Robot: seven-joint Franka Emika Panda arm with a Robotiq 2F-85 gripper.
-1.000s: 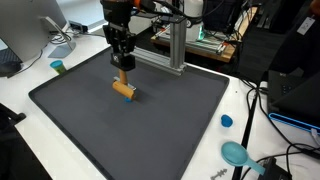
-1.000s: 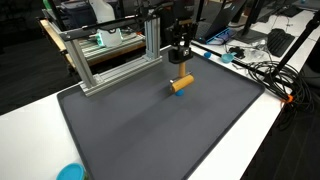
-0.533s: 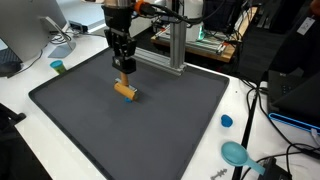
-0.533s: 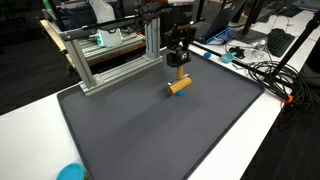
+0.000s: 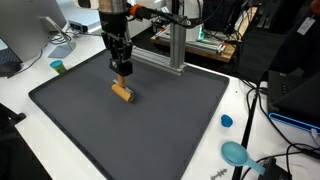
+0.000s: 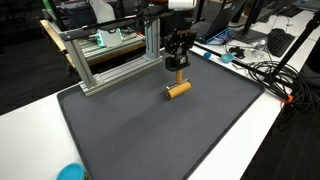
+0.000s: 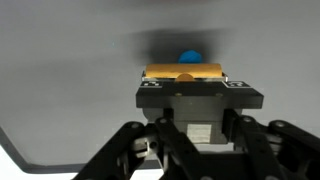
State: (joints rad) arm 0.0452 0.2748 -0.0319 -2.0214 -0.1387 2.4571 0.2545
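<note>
The black robot hand point(image 5: 121, 69) holds the tan wooden cylinder point(image 5: 122, 93) above the dark grey counter mat point(image 5: 160, 120); its finger spread cannot be told.

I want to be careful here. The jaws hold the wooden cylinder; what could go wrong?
The wooden cylinder is held above the mat, so a loose grip of the jaws might let it fall. The metal frame stands close by, so a wide swing could strike it.

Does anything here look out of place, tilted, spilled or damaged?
Nothing stands out. The wooden cylinder is held above the dark mat, with no visible damage or spill, and the pincer grips it.
</note>
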